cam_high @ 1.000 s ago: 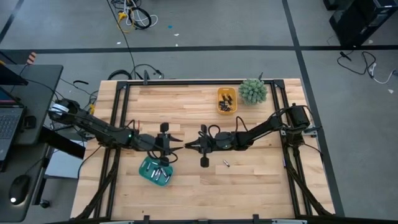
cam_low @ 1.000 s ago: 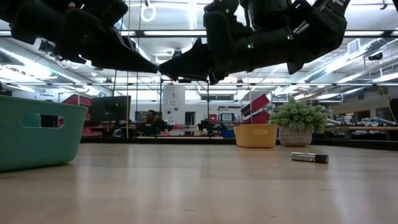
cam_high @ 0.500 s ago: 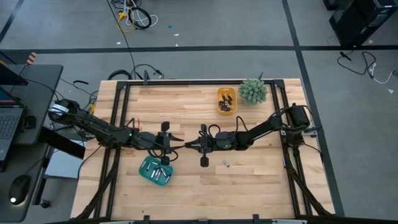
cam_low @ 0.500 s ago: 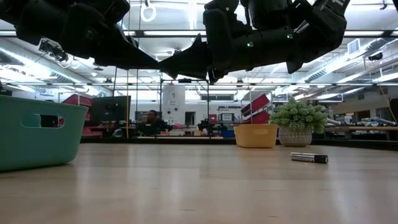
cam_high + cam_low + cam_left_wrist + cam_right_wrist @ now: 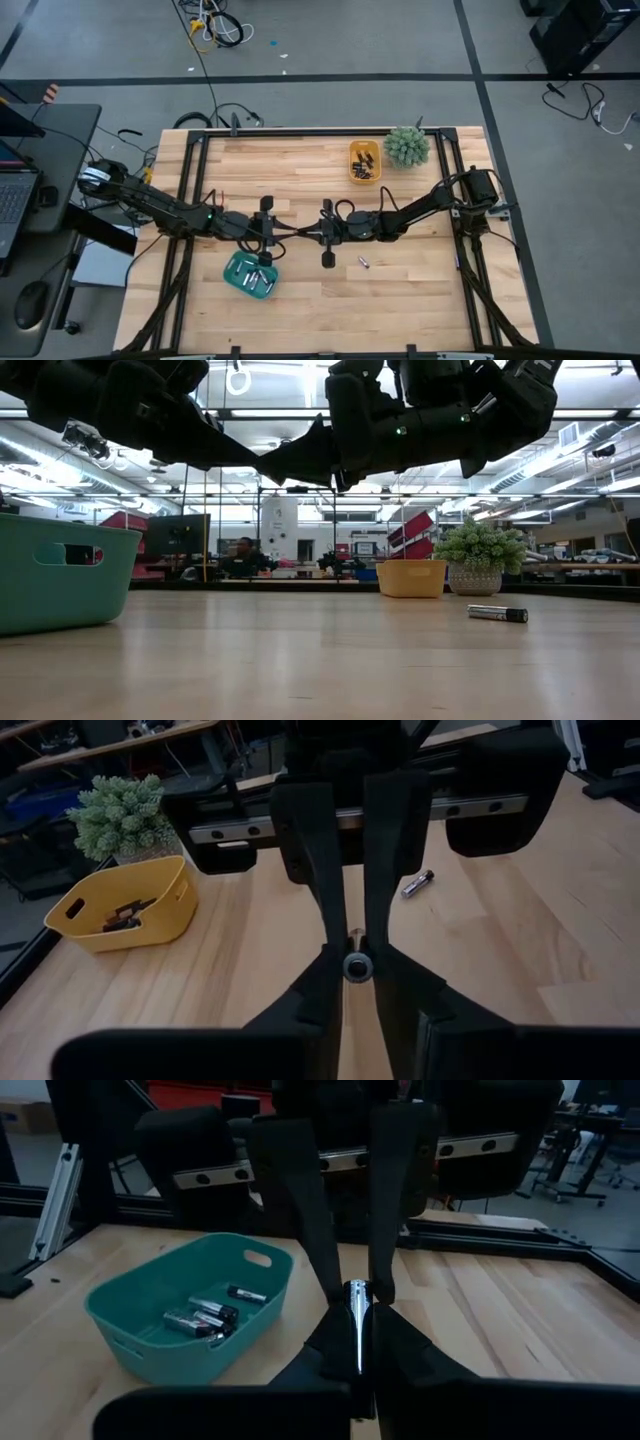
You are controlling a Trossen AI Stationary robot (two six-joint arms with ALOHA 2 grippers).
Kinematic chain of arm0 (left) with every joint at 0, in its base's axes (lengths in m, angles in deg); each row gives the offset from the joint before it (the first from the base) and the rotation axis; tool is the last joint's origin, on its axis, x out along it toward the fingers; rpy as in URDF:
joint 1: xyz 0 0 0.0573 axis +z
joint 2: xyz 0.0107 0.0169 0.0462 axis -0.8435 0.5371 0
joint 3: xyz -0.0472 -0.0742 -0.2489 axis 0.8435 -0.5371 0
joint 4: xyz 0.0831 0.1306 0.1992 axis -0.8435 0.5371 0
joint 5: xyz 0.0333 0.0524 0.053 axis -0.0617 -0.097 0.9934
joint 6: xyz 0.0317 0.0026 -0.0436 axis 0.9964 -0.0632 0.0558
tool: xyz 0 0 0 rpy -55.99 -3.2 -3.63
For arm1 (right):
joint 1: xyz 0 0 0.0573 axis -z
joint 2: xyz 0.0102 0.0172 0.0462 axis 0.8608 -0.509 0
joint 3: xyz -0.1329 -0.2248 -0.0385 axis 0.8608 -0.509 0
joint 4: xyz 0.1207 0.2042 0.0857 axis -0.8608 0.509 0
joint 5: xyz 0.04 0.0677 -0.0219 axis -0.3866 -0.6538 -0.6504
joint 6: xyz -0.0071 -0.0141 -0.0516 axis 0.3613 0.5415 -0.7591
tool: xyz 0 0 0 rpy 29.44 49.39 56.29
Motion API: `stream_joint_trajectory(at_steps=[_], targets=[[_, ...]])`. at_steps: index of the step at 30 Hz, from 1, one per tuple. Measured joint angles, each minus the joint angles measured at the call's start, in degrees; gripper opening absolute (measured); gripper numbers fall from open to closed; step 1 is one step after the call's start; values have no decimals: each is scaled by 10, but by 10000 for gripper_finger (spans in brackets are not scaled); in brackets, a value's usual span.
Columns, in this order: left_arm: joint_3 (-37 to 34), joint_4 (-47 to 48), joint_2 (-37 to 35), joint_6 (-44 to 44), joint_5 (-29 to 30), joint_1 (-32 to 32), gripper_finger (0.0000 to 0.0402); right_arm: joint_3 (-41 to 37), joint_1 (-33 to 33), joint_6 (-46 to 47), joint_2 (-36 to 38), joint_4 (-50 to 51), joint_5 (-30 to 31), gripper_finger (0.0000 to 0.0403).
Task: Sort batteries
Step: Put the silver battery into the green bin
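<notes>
Just beyond the teal tray [image 5: 232, 270], above the bare middle of the counter [image 5: 420, 300], the two arms meet tip to tip. The right end effector [image 5: 306, 233] is pinched narrow on a silvery held battery [image 5: 357, 1320], which sticks out lengthwise toward the other arm. The left end effector [image 5: 292, 232] has that cell's far end between its tips; in the left wrist view the round end of the held battery [image 5: 357, 967] sits right between the two dark fingers [image 5: 318, 880], which stand close on either side, but whether they actually press on it I cannot tell. The teal tray lies on the near side of the left end effector and just beside it, and it carries several batteries [image 5: 200, 1316], dark and silvery, lying flat on its bottom. One loose battery [image 5: 365, 263] lies on the counter to the right of the teal tray, well apart from it and below the right arm. Farther from the teal tray, at the back edge of the counter, stands a yellow tray [image 5: 352, 160] with a few dark cells [image 5: 120, 913] inside, and a small potted plant [image 5: 406, 146] sits just to the right of it.
</notes>
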Motion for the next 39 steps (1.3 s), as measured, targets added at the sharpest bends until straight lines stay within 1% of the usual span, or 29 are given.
stream_joint_trajectory(at_steps=[6,11,13,18,23,30,39], targets=[[0,0,0,0,-1,8,46,0,0,0,0,-2,9,9],[0,2,0,0,0,9,16,-1,0,0,0,-1,17,9],[0,2,0,0,1,10,7,-1,0,1,0,-1,21,15],[0,0,0,-3,3,12,4,-1,0,4,0,-2,26,39],[0,0,0,-3,4,12,2,-1,0,12,0,-3,28,43],[0,19,-7,-1,23,12,3,1,-1,26,1,9,60,51],[0,33,-16,-3,24,12,2,0,-3,37,1,24,65,65]])
